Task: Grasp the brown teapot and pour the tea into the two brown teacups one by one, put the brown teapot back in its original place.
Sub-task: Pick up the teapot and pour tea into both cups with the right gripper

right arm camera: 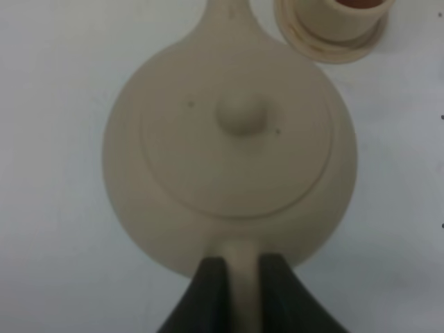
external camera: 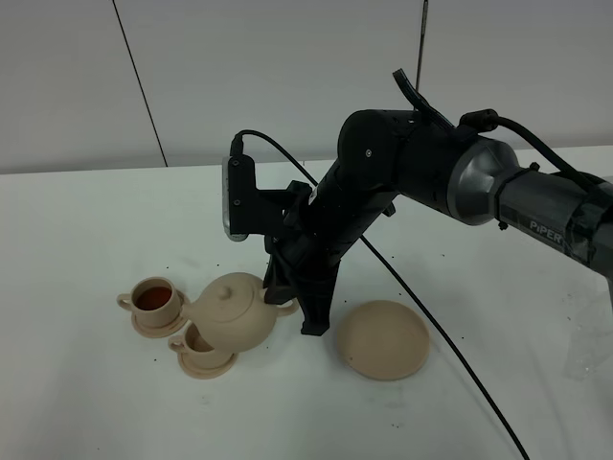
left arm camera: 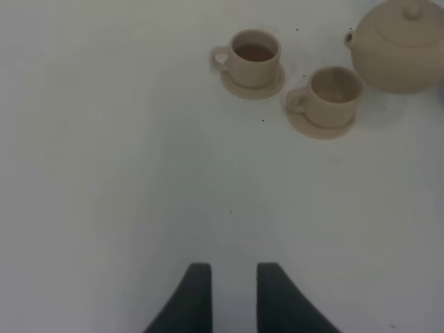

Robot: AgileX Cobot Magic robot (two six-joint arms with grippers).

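Beside the teapot [external camera: 235,311], seen from high, the right tool [external camera: 292,309] holds it with spout by the near cup [external camera: 203,350], likely to fill it; the far cup [external camera: 153,299] has tea. Left wrist: the left tool [left arm camera: 232,295] idles well apart, parted, empty. Right wrist: the handle [right arm camera: 241,274] is clenched for tipping.

Black arm [external camera: 383,163] w/ silver-grey link [external camera: 476,182] marked PiPER, black cable [external camera: 450,352], grey cam box [external camera: 236,199], dark right end effector [right arm camera: 241,263].
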